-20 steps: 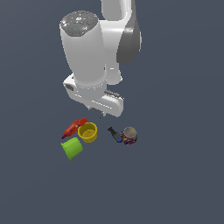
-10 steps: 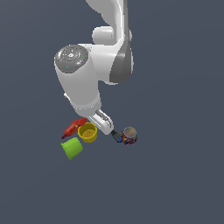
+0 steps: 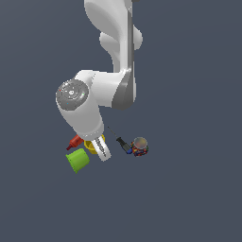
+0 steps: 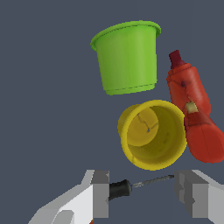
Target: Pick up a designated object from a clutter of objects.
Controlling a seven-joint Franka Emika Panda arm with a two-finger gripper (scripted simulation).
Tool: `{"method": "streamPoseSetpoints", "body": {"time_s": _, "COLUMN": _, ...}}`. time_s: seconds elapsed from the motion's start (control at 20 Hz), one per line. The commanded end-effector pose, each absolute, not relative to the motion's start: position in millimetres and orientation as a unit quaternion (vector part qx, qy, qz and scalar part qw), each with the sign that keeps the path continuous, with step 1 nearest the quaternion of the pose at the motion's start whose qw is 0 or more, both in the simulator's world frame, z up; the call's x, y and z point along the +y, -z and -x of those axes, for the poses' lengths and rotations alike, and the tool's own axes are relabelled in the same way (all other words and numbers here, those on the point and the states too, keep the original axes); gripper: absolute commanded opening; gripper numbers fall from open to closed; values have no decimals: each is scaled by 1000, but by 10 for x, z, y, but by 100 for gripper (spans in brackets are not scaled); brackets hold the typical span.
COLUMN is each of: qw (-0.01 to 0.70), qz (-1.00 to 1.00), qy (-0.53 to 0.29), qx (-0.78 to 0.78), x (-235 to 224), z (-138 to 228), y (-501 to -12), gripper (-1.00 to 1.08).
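Between the lime-green cup [image 4: 127, 57] and the screwdriver [image 4: 131, 187], the yellow cup [image 4: 152, 134] now sits just ahead of the lowered, spread-open gripper [image 4: 142, 192], nearly ready for grasping.

From the wrist camera I see the yellow cup [image 4: 152, 134] standing upright, its open mouth facing me. The green cup [image 4: 127, 57] lies just beside it, and the red tool [image 4: 194, 120] touches the yellow cup's rim. My gripper [image 4: 142, 191] is spread wide, its fingers [image 4: 99, 193] apart, with the screwdriver [image 4: 131, 186] visible between them, close to the yellow cup.
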State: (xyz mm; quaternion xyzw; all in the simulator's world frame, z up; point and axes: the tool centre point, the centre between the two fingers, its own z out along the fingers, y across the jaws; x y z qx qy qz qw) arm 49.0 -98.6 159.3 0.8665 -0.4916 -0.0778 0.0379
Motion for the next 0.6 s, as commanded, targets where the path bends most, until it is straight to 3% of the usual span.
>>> {"method": "streamPoseSetpoints", "body": {"time_s": 0.0, "qw": 45, "qz": -847, "qy": 81, "qx": -523, "x": -1039, "z": -508, "y": -1457, "gripper": 28}}
{"method": "streamPoseSetpoints", "body": {"time_s": 0.55, "qw": 68, "qz": -783, "qy": 89, "qx": -612, "x": -1201, "z": -537, "y": -1040, "gripper": 28}}
